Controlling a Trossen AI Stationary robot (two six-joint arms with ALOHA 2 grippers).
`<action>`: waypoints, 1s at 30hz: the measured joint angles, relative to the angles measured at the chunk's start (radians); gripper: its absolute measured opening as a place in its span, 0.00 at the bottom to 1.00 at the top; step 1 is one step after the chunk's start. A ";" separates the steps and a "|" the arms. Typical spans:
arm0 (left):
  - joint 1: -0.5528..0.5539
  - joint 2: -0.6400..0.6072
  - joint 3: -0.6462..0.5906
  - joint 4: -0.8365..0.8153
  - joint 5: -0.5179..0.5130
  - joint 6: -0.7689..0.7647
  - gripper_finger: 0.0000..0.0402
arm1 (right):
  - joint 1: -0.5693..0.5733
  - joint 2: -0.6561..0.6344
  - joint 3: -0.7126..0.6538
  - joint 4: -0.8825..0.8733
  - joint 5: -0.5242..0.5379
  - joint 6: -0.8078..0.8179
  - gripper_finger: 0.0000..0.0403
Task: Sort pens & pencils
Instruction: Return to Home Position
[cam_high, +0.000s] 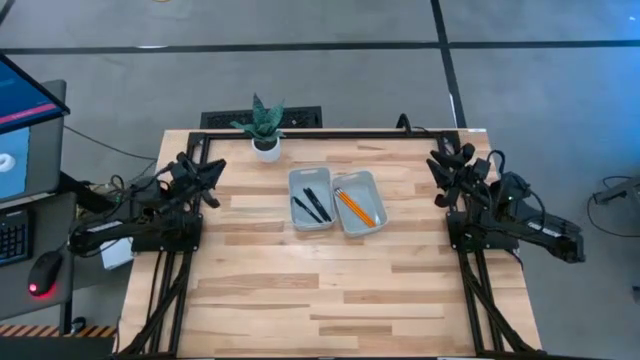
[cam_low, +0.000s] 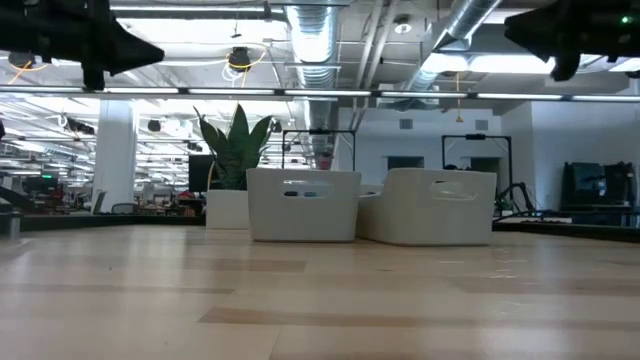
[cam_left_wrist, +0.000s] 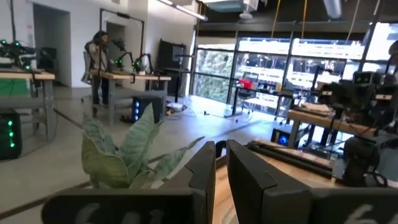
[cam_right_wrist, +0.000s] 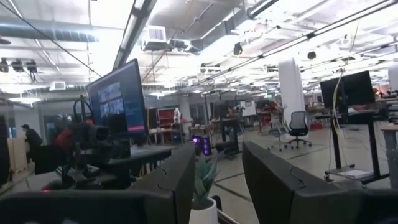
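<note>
Two light grey bins stand side by side at the table's middle. The left bin (cam_high: 311, 200) has the black pens (cam_high: 312, 205) lying on its floor. The right bin (cam_high: 359, 202) has the orange pencils (cam_high: 352, 206) lying on its floor. My left gripper (cam_high: 214, 171) is up over the table's left edge, well clear of the bins; its fingers (cam_left_wrist: 205, 163) stand almost together, shut on nothing. My right gripper (cam_high: 438, 162) is up over the right edge, open, with nothing between its fingers (cam_right_wrist: 180, 171).
A small potted plant (cam_high: 265, 128) stands at the far edge, behind the left bin. Bare wooden table (cam_high: 330, 290) stretches in front of the bins and on both sides. A monitor (cam_high: 25, 120) and a mouse (cam_high: 42, 272) sit off the table's left side.
</note>
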 joint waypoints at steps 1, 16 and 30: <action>0.000 -0.004 -0.006 0.001 0.002 0.000 0.07 | 0.000 -0.014 -0.014 0.002 0.000 0.006 0.39; 0.000 -0.003 -0.093 -0.021 0.002 -0.076 0.07 | -0.003 -0.012 -0.133 0.093 0.003 0.106 0.38; 0.000 -0.003 -0.102 -0.162 -0.003 -0.132 0.07 | -0.003 -0.012 -0.188 0.127 0.011 0.151 0.38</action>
